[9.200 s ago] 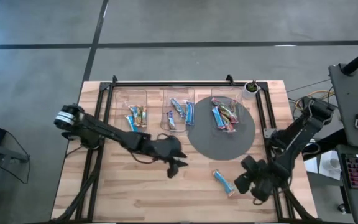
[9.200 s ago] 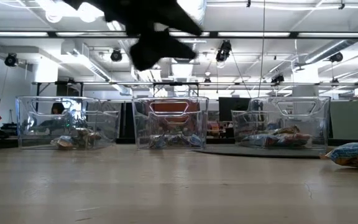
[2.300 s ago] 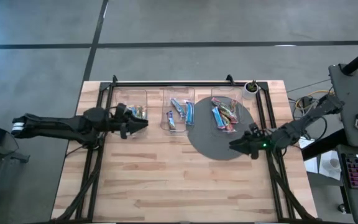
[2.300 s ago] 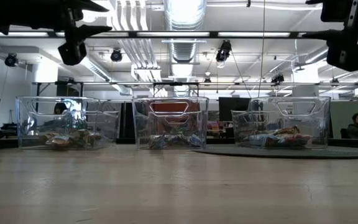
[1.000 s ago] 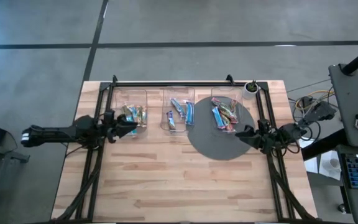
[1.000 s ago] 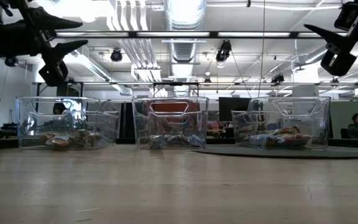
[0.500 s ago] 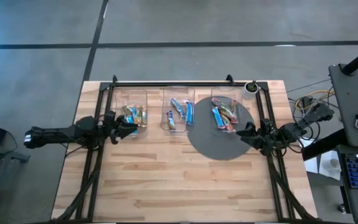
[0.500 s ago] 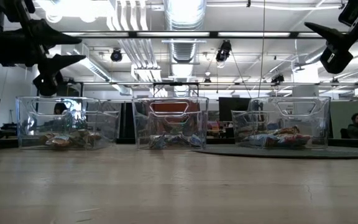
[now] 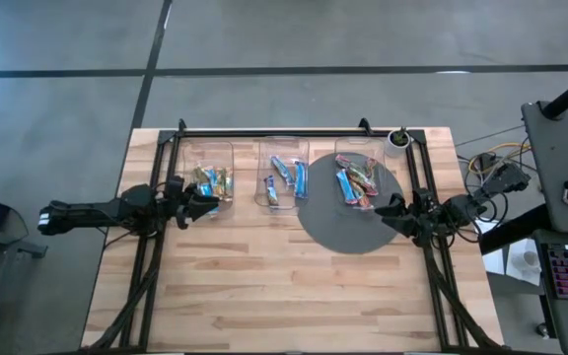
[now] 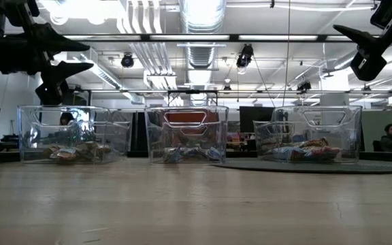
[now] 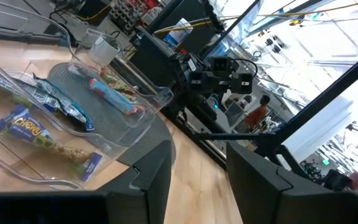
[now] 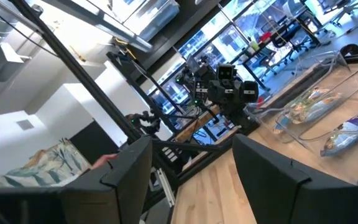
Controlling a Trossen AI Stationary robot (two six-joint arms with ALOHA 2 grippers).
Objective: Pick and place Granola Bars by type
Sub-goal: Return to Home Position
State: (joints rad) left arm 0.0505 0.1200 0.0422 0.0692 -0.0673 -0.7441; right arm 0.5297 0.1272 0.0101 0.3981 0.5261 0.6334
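The granola bars lie in three clear bins along the far side. The left bin (image 9: pixel 210 176) holds tan/green bars (image 9: pixel 217 182) and a blue one. Blue bars (image 9: pixel 286 177) fill the middle bin (image 9: pixel 284 173). The right bin (image 9: pixel 358 177) has blue and red-marked bars (image 9: pixel 356 182). My left gripper (image 9: pixel 208 203) hovers open, high above the table, just near of the left bin; it also shows in the low view (image 10: pixel 73 58) and the left wrist view (image 11: pixel 197 177). My right gripper (image 9: pixel 385 209) hovers open over the mat's right edge, also seen high in the low view (image 10: pixel 359 47) and the right wrist view (image 12: pixel 191 180).
A dark round mat (image 9: pixel 348 222) lies under the right bin. A small cup (image 9: pixel 397 139) stands at the far right corner. Black rails (image 9: pixel 294 131) frame the table's far, left and right sides. Bare wood (image 9: pixel 284 286) spreads across the near half. A person (image 10: pixel 388 136) sits in the room behind.
My left gripper has drawn back toward the table's left edge and far side at about the same height, staying open. The blue bar on the table's near half is gone from there; the bins have not moved.
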